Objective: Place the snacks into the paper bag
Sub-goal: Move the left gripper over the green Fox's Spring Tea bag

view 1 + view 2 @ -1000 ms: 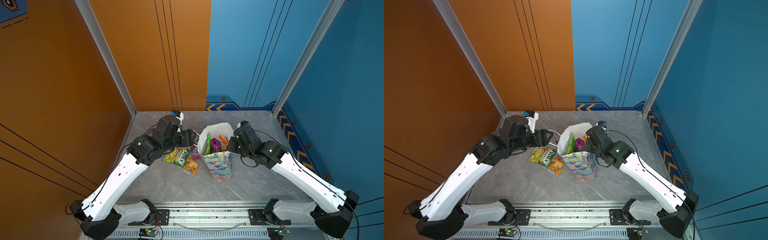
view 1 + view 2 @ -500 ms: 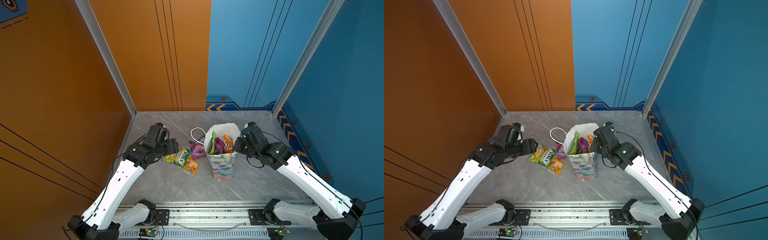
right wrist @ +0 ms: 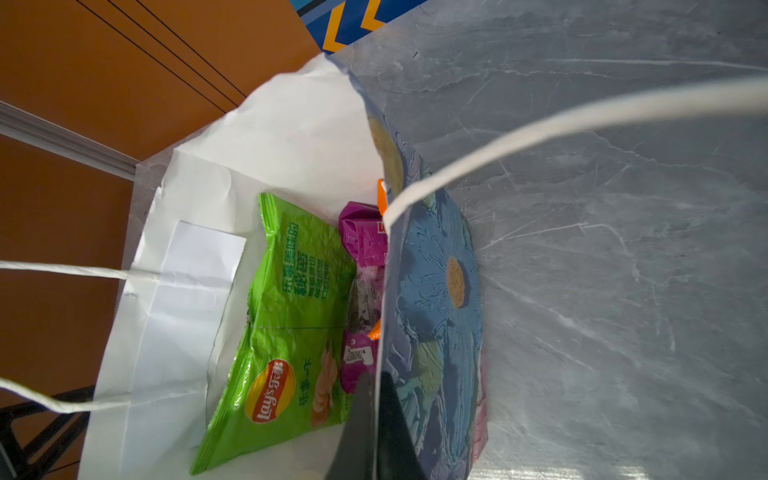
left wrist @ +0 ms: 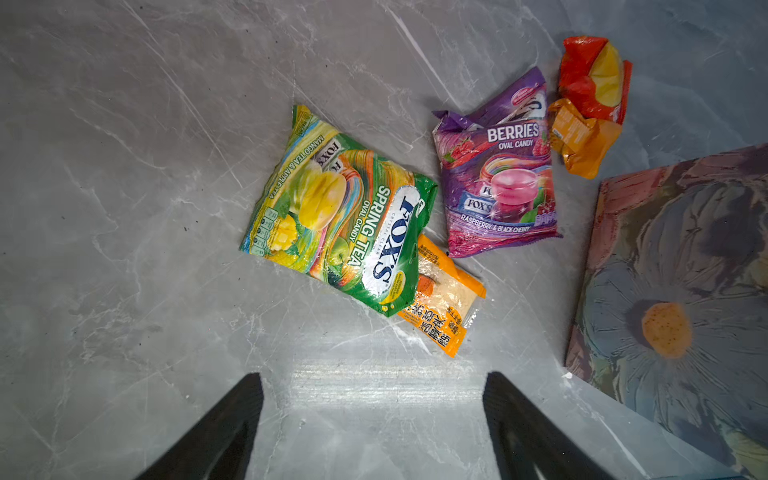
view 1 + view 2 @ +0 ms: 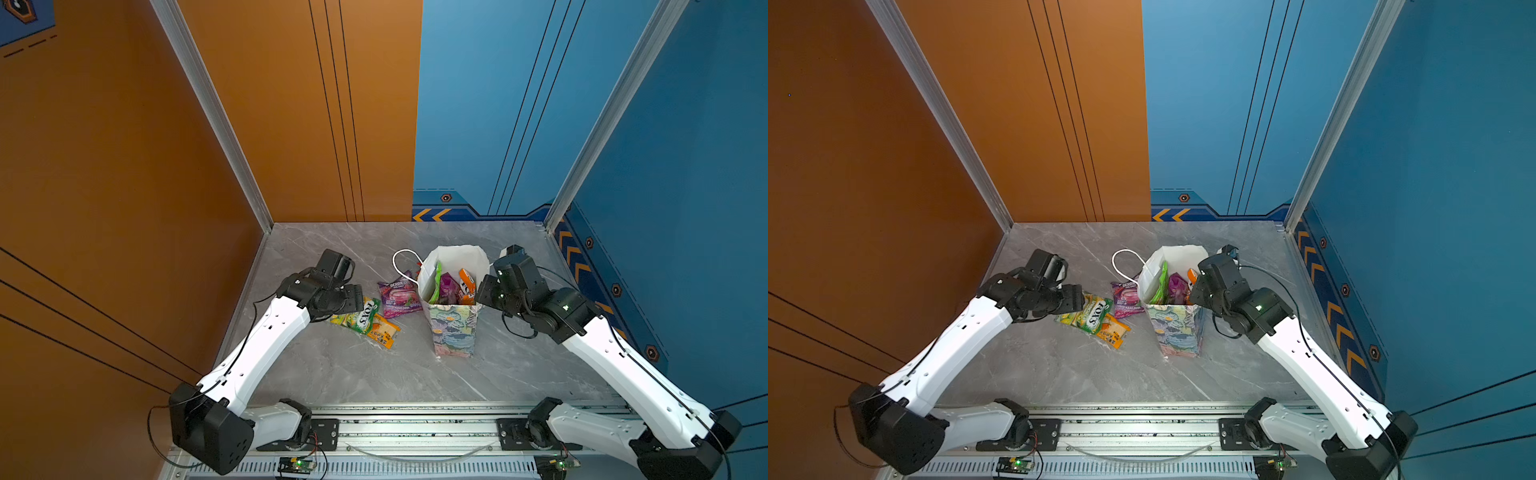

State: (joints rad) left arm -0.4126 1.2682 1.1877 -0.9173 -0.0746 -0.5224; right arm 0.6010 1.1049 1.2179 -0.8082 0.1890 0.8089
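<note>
Your paper bag [image 5: 453,332] stands upright near the middle of the grey marbled surface [image 5: 332,374], with a green crisps bag [image 3: 286,332] inside. The right fingers [image 3: 395,440] pinch its rim at 3 o'clock. At the bag's 9 o'clock lie the berries packet [image 5: 399,297] and the green Fox's packet [image 5: 357,318], which overlaps an orange packet [image 5: 384,332]. Your left fingers [image 4: 226,432] are spread wide and empty over bare surface beside them. The orange wall [image 5: 124,166] runs from 9 to 12 — the blue wall [image 5: 685,166] from 12 to 3.
</note>
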